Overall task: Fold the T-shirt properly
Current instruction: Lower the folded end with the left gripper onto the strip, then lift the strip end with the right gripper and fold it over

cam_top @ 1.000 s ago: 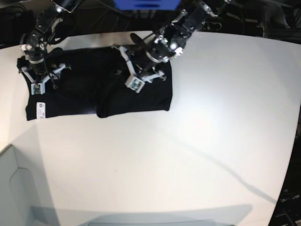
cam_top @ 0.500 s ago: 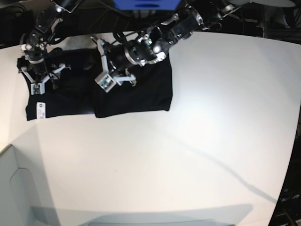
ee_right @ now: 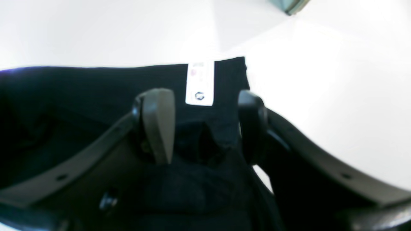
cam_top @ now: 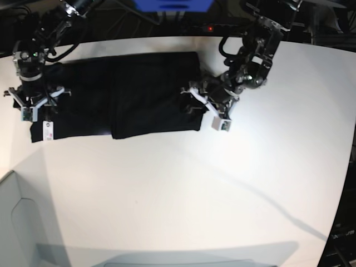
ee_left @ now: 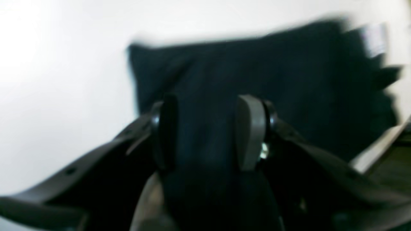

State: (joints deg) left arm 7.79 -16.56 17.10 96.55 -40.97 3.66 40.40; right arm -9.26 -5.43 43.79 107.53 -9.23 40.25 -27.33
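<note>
Where the T-shirt (cam_top: 128, 94) lies folded on the table (cam_top: 222, 183), a white tag (ee_right: 199, 83) with an unreadable mark shows beyond the released right jaws. Since earlier, the left jaws, also released, were withdrawn past its edge.

A broad white desk (cam_top: 233, 183) fills most of the base view. Beyond its far edge a blue panel (cam_top: 172, 4) stands among dark cables (cam_top: 119, 14). At the near left corner sits a pale grey object (cam_top: 22, 233), possibly a bin.
</note>
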